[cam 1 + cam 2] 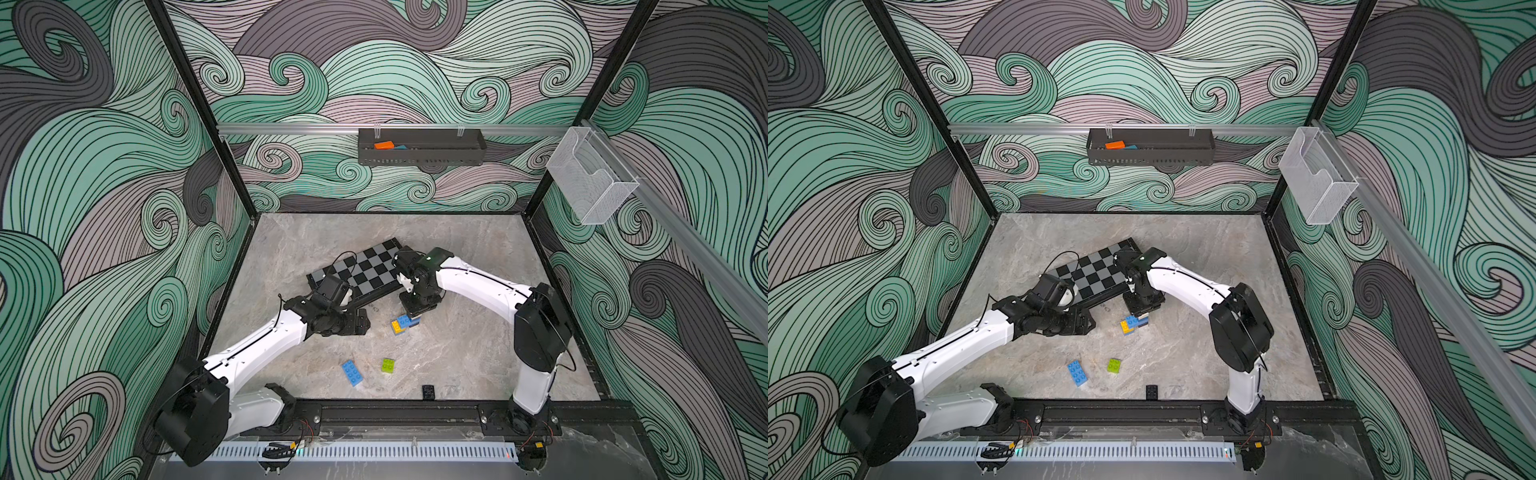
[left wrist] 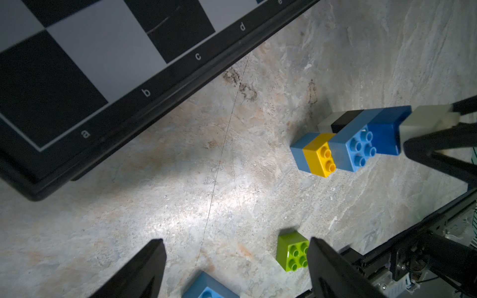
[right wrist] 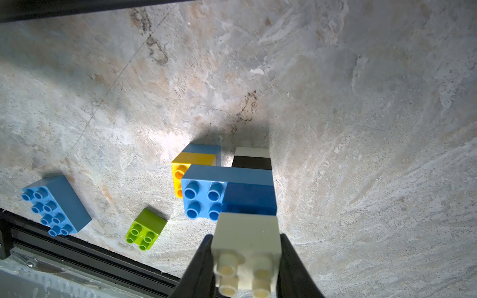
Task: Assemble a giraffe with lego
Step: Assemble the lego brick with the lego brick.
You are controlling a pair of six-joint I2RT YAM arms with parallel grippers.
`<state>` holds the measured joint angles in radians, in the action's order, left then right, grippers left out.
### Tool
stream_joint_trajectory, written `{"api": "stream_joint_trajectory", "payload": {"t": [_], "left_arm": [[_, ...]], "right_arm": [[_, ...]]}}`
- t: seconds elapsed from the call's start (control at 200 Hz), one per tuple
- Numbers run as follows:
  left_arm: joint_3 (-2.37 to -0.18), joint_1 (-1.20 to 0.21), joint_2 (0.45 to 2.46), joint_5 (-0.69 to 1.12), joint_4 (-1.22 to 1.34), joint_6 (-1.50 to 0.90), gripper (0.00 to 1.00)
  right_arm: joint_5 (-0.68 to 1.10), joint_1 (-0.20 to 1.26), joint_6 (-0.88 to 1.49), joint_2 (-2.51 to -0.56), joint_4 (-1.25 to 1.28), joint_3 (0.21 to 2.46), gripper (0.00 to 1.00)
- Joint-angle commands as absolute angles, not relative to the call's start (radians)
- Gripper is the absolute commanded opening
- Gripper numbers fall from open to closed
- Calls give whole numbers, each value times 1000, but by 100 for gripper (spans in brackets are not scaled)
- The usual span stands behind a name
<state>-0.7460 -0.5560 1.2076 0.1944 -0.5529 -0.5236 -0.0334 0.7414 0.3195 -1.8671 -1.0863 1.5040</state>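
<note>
Grey stone makes the table [image 1: 478, 345], and one black-and-grey board [image 1: 368, 266] lies on it toward the back. At the left, the left gripper [image 2: 237, 268] hangs low by the board's near edge. Its two fingers are spread wide with nothing between them. Next are three loose bricks on the table. One is a long blue brick [image 1: 352, 372] with eight bumps. One is a green brick [image 1: 388, 365] with four bumps, near it. One is a small black brick [image 1: 428, 392], further right by the table's front edge. The giraffe [image 1: 405, 324] stands behind the green brick, near the board's front edge. Seven bricks show in it. One leg is a light blue and a yellow one, and the other leg is a white and a black one. A long light blue one lies across them, with a dark blue one on that. One white brick [image 3: 247, 249] sits on top. The right gripper [image 3: 246, 236] points straight down and pinches that white brick from both sides. One black tray [image 1: 422, 160] hangs on the back wall, and one clear box [image 1: 590, 183] hangs at the right.
</note>
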Motion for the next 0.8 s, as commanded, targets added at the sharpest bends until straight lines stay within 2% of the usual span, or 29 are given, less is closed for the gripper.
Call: {"api": "stream_joint_trajectory", "payload": {"t": [0.0,0.796], "left_arm": [[-747,-567,1188,183,-549,-512,90],[-744,-569,1196,192,-543,-516,90]], "right_arm": [[-77,739,302,-1983,-1140,1419,23],[-134,744,278,-1997,-1119,1382,26]]}}
